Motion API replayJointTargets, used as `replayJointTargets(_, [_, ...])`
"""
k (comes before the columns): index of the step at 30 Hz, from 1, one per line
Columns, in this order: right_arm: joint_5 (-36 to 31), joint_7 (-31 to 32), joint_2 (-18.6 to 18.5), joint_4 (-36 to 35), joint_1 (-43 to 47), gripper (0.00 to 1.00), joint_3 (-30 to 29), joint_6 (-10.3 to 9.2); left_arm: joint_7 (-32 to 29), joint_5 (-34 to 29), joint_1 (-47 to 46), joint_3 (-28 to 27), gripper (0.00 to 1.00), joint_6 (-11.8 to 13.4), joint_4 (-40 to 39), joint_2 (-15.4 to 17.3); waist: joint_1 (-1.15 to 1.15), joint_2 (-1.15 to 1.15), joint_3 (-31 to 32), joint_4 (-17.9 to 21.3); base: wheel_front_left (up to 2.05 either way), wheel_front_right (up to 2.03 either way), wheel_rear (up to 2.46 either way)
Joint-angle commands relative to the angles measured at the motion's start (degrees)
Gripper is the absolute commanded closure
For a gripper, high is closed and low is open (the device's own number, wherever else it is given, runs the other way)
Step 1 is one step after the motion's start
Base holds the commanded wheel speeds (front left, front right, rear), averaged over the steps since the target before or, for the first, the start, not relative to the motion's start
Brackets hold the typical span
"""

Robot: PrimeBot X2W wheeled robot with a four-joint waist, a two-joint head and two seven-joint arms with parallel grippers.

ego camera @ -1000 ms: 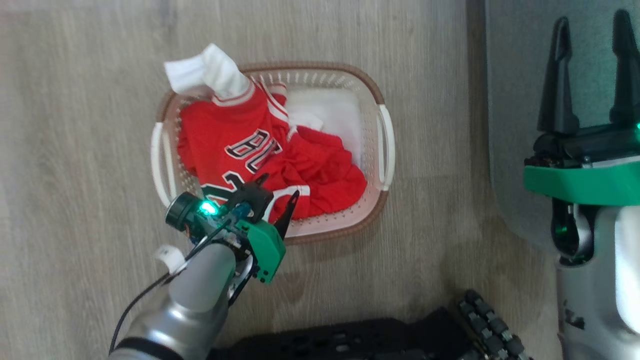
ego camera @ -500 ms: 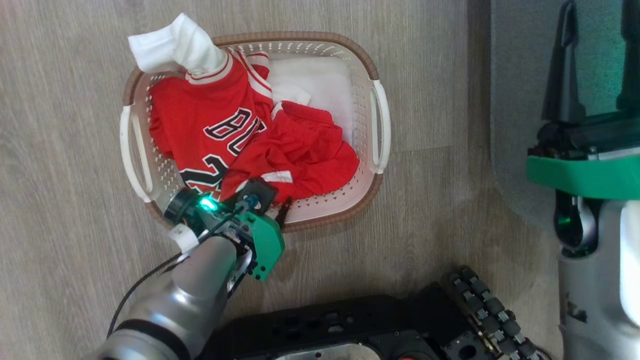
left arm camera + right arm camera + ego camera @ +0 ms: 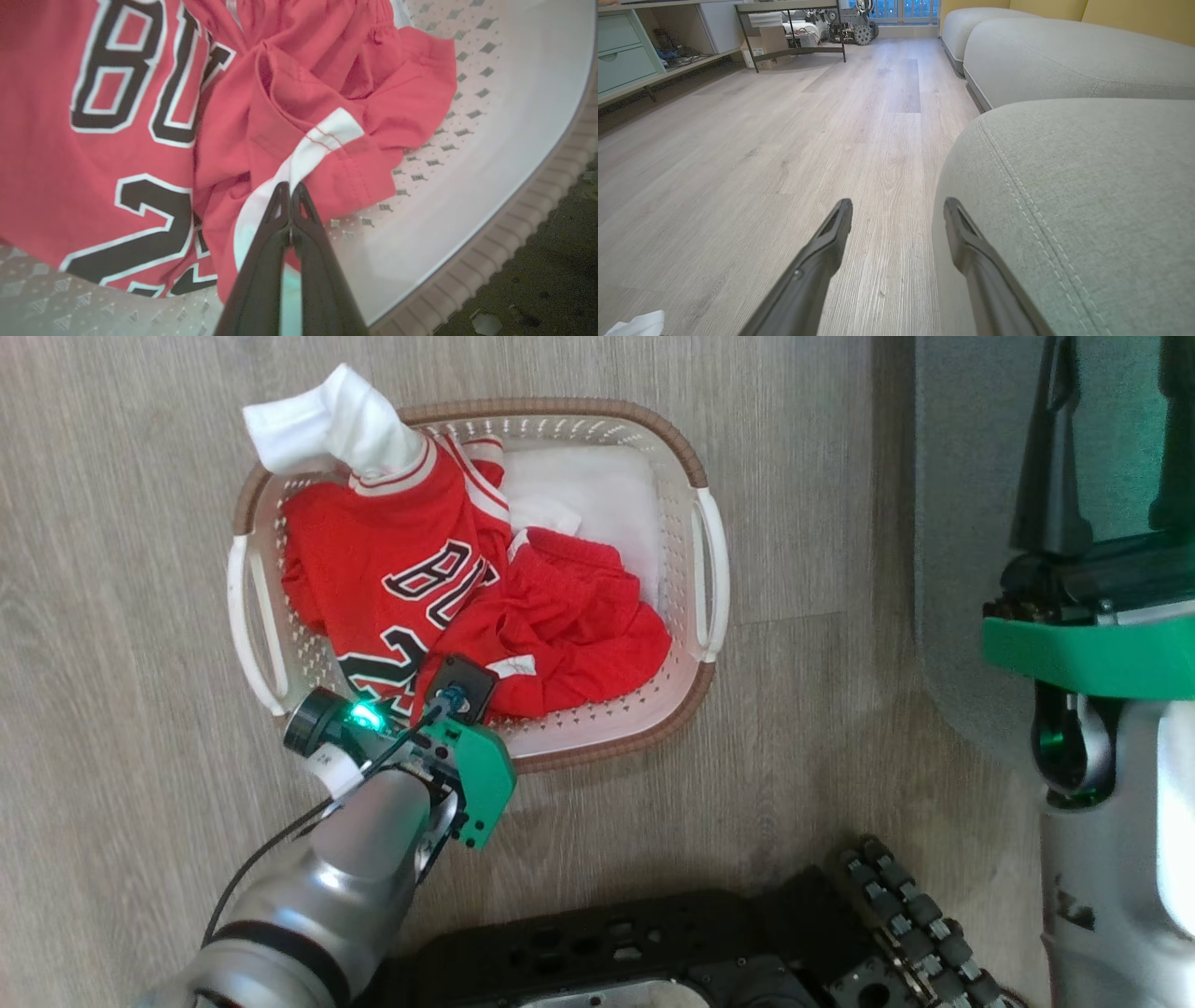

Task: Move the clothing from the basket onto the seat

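Left wrist view: the left gripper (image 3: 290, 192) is angled down into the basket (image 3: 472, 154), jaws clamped together on the white trim of the red shorts (image 3: 327, 84). "BU" and a partial "2" are read on the jersey (image 3: 46, 163) alongside. The right gripper (image 3: 896, 205) is held level beside the seat (image 3: 1087, 186), jaws apart.

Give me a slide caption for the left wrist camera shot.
Left gripper shut on the white-trimmed hem of the red shorts, beside the jersey in the basket.

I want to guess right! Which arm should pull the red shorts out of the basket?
Left. The left gripper is pinched shut on the shorts inside the basket. The right gripper hangs open by the seat, far from the clothes.
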State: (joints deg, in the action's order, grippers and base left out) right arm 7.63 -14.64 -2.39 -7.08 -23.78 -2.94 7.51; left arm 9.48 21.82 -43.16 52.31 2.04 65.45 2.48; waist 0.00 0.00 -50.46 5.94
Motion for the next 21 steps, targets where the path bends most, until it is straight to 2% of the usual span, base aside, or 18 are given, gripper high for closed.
replayJointTargets(1, [0.56,-0.36,-0.49,-1.45,1.14,0.0,1.13,-0.02,1.19,0.64,1.58,-0.38,1.0,0.15,-0.25,0.4,0.0,0.0,0.49,-0.04,0.0,0.0,0.0])
replayJointTargets(15, [1.17,-0.36,-0.49,0.6,1.64,0.0,0.88,-0.02,5.44,4.2,2.01,-0.11,1.0,0.66,-4.54,0.4,0.0,0.0,8.41,-1.23,0.0,0.0,0.0])
replayJointTargets(21, [1.0,-0.36,-0.49,1.7,2.91,0.0,0.56,-0.02,5.5,3.23,3.63,-2.19,1.0,1.49,-11.53,0.52,0.0,0.0,13.6,-2.16,0.0,0.0,0.0])
